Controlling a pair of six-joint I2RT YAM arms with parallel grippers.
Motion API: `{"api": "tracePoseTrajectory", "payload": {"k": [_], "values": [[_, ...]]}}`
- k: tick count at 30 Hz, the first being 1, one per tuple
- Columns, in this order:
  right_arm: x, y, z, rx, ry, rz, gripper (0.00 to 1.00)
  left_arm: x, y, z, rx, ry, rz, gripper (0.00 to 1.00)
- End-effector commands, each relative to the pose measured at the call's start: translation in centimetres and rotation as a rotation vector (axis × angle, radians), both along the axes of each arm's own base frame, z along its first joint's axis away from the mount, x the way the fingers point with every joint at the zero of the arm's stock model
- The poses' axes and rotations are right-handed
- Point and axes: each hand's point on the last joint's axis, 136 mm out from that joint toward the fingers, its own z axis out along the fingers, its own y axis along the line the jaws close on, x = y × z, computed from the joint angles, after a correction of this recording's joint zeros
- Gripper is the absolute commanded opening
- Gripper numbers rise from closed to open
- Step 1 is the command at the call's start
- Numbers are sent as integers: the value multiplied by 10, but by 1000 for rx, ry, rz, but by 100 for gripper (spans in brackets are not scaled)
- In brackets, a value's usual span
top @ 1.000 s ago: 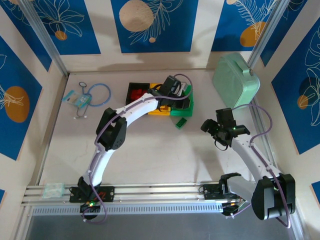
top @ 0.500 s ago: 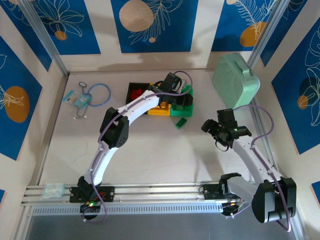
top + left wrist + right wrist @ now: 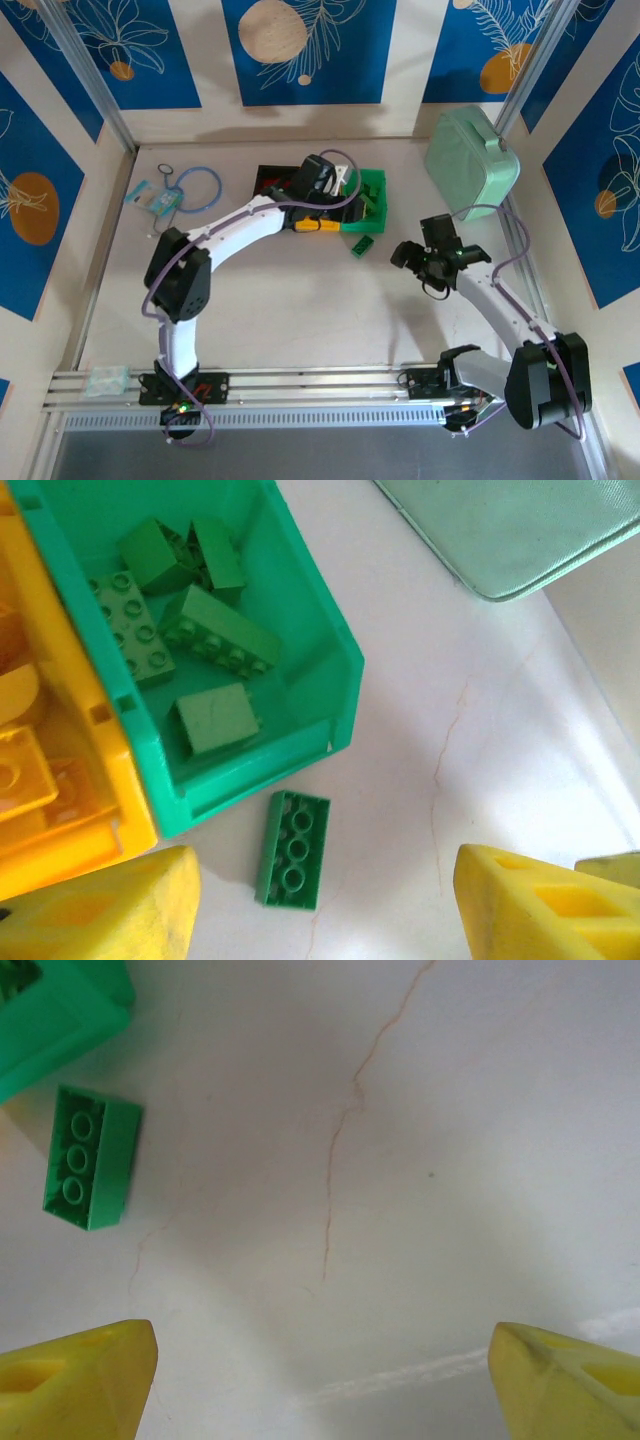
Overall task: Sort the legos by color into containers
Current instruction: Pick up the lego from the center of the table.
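You are working on what looks like the last loose piece: a green brick (image 3: 293, 849) is lying underside up on the table (image 3: 450, 1160), just beside the green bin (image 3: 312, 592). The left gripper (image 3: 320, 905) and right gripper (image 3: 320, 1375) are hanging wide open and empty. Next, one of them needs lowering over the brick.

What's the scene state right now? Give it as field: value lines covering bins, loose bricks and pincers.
green bin: holds several green legos
yellow bin: joined to the green bin, yellow pieces inside
black bin: red pieces inside
loose lego: green, underside up, on the table just outside the green bin
left pincer: open, empty, above the green and yellow bins
right pincer: open, empty, over the table to the right of the loose lego
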Motion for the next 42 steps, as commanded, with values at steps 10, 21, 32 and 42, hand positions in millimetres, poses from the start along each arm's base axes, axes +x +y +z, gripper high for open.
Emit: {"api": "tracePoseTrajectory", "payload": {"k": [10, 21, 32, 42], "values": [[34, 53, 10, -31, 22, 156, 87, -39, 77, -22, 152, -115, 88, 67], [69, 82, -4, -92, 109, 148, 85, -88, 146, -65, 259, -94, 180, 66], [98, 106, -37, -134, 202, 153, 73, -113, 182, -79, 295, -102, 241, 66], [97, 98, -71, -223, 277, 113, 59, -122, 196, -90, 308, -89, 268, 66]]}}
